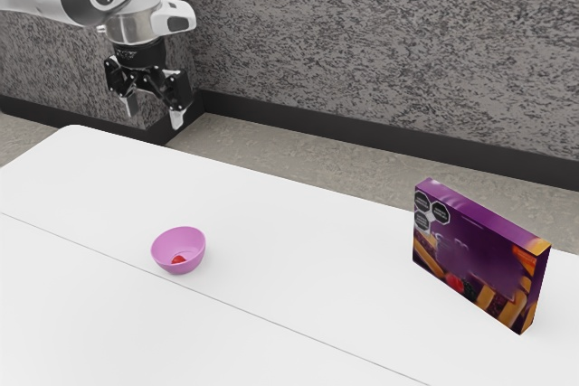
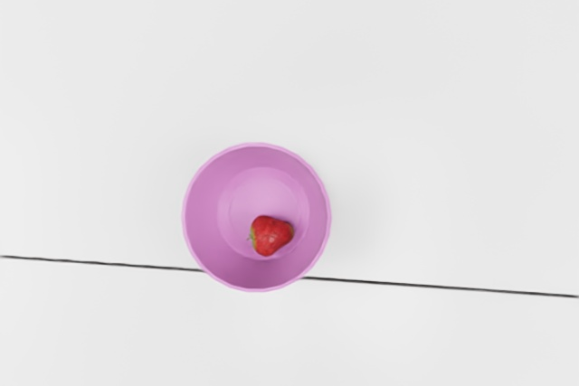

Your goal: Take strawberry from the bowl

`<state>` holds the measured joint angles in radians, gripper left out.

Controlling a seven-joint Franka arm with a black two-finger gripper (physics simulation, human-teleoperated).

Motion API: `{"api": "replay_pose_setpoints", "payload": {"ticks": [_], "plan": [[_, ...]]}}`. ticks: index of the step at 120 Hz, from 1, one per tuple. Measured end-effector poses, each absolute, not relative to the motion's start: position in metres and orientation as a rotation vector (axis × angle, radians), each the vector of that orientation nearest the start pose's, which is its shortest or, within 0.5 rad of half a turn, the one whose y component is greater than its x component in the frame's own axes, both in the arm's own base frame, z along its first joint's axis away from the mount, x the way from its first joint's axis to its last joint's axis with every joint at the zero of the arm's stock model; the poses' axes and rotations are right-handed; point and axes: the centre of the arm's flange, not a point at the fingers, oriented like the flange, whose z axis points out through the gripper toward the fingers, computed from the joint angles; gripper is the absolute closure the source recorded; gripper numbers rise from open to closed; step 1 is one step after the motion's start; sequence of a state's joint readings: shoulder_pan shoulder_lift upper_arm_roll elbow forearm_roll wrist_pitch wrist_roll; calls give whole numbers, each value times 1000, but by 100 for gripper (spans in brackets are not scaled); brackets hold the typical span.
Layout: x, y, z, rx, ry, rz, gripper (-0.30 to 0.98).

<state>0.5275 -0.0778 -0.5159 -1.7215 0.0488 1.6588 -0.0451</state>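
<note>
Speckled gray wall (image 1: 380,42) stands behind a white tabletop (image 1: 271,214). Gripper (image 1: 154,111): raised above tabletop level, fingers spread wide, nothing held. Strawberry (image 2: 270,235): inside the pink bowl (image 2: 204,214), on its floor, off-center toward the tabletop's seam (image 2: 434,286). Purple box (image 1: 475,255): upright, near the tabletop's far edge, toward the exterior view's right.

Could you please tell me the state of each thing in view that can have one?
Gripper: open, raised, holding nothing.
Bowl: upright on the table, open at the top.
Strawberry: lying inside the bowl, off-centre.
Box: standing upright on the table.
</note>
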Motion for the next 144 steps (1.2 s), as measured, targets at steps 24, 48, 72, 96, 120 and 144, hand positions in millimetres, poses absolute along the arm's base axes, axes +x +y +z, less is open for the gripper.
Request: {"api": "replay_pose_setpoints", "payload": {"ticks": [24,48,72,96,120,144], "plan": [[546,-4,568,-3063,-59,46,0],[562,52,397,-3127,-148,267,0],[572,74,356,-3167,-210,175,14],[573,77,299,-3215,-237,219,31],[571,84,277,-3227,-278,225,37],[562,81,264,-3229,-289,240,39]]}}
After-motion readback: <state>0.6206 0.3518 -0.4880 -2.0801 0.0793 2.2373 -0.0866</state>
